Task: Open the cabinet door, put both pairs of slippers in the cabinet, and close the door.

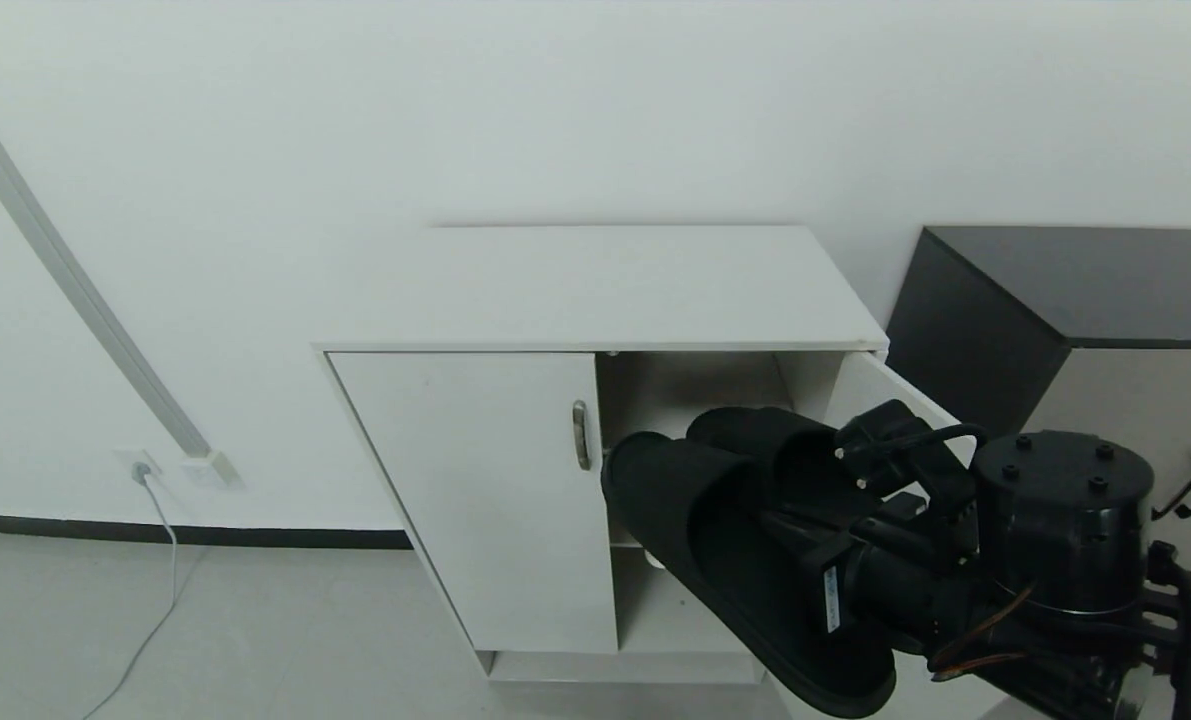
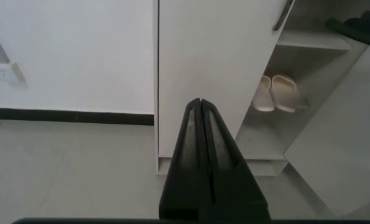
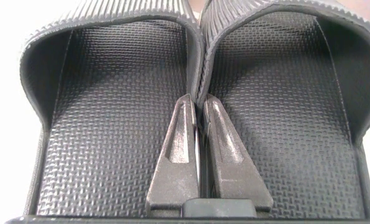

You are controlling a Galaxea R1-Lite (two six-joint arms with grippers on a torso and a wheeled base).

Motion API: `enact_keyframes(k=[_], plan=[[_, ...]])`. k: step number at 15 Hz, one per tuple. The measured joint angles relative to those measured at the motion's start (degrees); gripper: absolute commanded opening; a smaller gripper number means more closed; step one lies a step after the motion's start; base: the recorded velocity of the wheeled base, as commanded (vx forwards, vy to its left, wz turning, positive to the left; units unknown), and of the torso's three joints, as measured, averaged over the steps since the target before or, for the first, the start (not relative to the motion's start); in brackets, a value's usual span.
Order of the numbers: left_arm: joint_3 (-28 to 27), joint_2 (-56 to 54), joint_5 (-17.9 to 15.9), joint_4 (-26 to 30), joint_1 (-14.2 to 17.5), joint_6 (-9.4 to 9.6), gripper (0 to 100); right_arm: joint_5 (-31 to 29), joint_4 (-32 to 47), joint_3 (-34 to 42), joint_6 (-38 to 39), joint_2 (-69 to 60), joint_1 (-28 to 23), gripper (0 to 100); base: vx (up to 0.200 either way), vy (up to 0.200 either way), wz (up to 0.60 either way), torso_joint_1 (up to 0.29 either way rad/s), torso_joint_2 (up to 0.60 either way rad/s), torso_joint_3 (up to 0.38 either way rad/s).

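The white cabinet [image 1: 605,290] has its left door [image 1: 465,490] closed and its right door [image 1: 890,395] swung open. A pair of black slippers [image 1: 715,500] hangs side by side in front of the open half, toes at the upper shelf. My right gripper [image 3: 198,102] is shut on the two inner walls of these black slippers [image 3: 116,93], pinching them together. A beige pair of slippers [image 2: 275,93] lies on the lower shelf inside the cabinet. My left gripper [image 2: 200,102] is shut with nothing in it, well above the floor, in front of the closed door.
A dark cabinet [image 1: 1075,290] stands close to the right of the open door. A wall socket with a cable [image 1: 140,470] is at the left, over bare grey floor [image 1: 205,620]. A metal handle [image 1: 581,435] sits on the closed door's edge.
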Motion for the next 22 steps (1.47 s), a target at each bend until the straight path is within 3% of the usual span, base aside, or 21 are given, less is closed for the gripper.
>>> enact_keyframes(k=[12, 22], plan=[[0.0, 0.0, 0.0, 0.0, 0.0, 0.00, 0, 0.0, -4.4, 1.1, -1.4, 1.8, 0.0, 0, 0.000, 0.000, 0.00, -0.171, 0.49, 0.324], [0.0, 0.0, 0.0, 0.0, 0.0, -0.02, 0, 0.0, -5.8, 2.3, -1.5, 2.5, 0.0, 0, 0.000, 0.000, 0.00, -0.062, 0.43, 0.364]])
